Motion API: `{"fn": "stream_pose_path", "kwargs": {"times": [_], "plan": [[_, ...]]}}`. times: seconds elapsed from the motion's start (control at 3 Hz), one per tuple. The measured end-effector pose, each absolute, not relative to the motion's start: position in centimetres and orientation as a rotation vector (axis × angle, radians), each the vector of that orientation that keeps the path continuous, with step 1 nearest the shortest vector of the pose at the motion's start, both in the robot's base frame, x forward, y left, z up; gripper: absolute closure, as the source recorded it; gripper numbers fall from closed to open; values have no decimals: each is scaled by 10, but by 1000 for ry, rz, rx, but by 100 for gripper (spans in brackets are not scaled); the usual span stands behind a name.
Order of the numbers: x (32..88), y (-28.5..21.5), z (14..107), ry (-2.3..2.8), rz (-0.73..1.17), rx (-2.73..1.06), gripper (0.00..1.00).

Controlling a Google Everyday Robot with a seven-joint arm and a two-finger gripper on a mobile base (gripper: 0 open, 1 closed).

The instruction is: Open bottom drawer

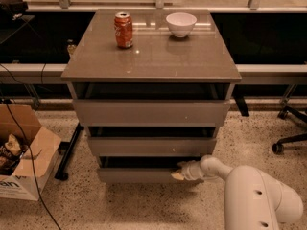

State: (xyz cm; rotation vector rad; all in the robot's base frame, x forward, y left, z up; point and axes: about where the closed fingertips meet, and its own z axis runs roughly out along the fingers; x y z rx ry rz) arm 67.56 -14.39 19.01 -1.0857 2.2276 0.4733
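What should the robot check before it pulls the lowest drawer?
1. Gripper is at the top edge of the bottom drawer, right side: ok.
2. Firm hold on the drawer: cannot tell.
3. Cardboard box stands to the left, apart from the drawer's path: ok.
4. Soda can and bowl stand upright on the cabinet top: ok.
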Motion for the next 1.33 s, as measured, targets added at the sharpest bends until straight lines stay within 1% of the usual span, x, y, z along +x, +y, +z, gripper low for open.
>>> {"fn": "stream_pose_path", "kwargs": {"times": [0.33,0.67,1.0,1.33], "plan": [[676,-144,190,2228,473,-1086,16],[647,-139,180,2277,476,-1190,0],[609,-136,168,2350,468,-1345,0],[601,-136,166,2364,463,-1385,17]]}}
